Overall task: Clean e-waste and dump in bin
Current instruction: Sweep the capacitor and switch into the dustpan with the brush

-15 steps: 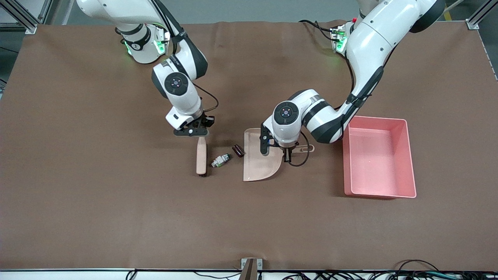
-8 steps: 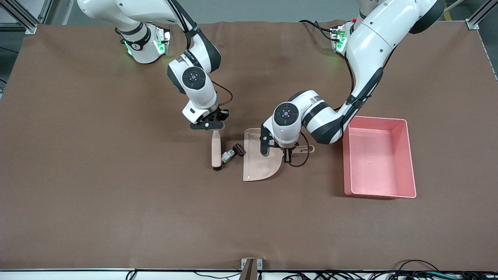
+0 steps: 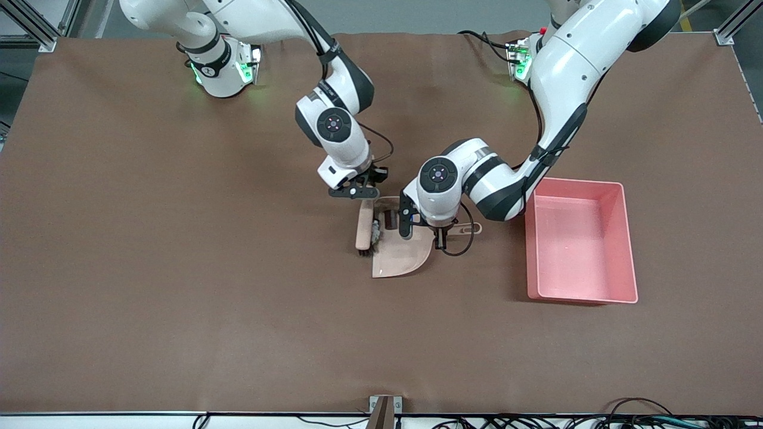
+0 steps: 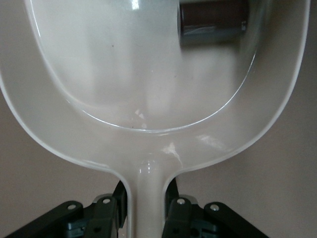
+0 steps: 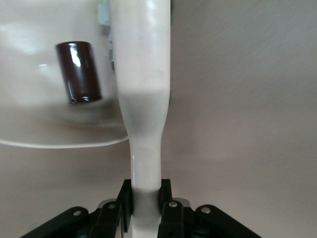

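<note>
I have the right pincer (image 3: 354, 192) pinching the brush (image 3: 363, 229), left pincer (image 3: 440, 233) pinching the dustpan (image 3: 398, 256); capacitor (image 3: 390, 219) swept in, bin (image 3: 581, 239) dump remains.

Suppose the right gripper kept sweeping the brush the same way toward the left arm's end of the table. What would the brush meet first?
Most likely the dustpan: the brush in the right gripper is already at its open edge, with the white-grey component pressed between them.
</note>
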